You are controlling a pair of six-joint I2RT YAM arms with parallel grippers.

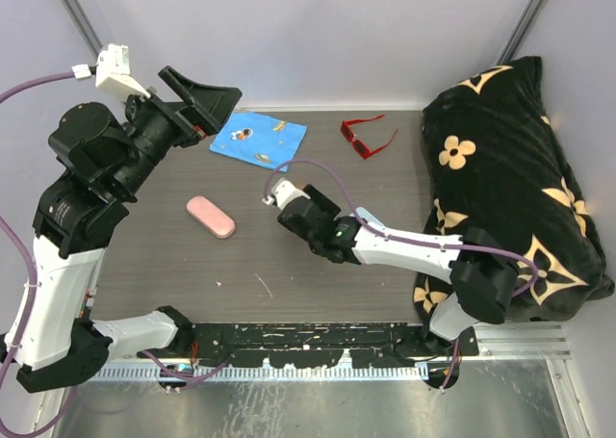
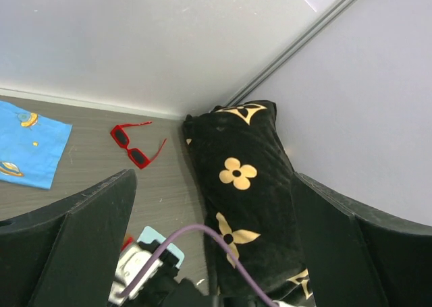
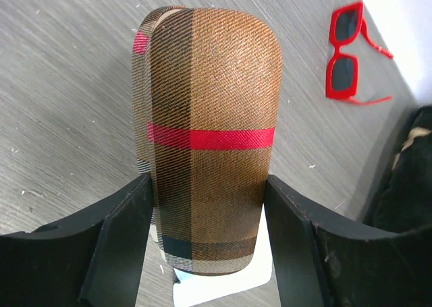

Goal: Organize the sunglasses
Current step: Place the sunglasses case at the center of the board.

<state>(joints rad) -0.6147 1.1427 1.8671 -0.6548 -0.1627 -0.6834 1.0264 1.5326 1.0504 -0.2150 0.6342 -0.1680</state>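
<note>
The grey worktop (image 1: 154, 255) has a black flowered cushion (image 1: 510, 168) along its right side. The right gripper (image 3: 206, 192) is closed on a brown plaid case (image 3: 209, 104). The left gripper (image 2: 209, 246) hangs wide open and empty. The case probably goes to the glasses, so carry it low and keep the grip square so it cannot twist out. The red sunglasses (image 3: 347, 54) lie unfolded in the upper right of the right wrist view, well apart from the case's tip. The dark pair is not in view.
</note>
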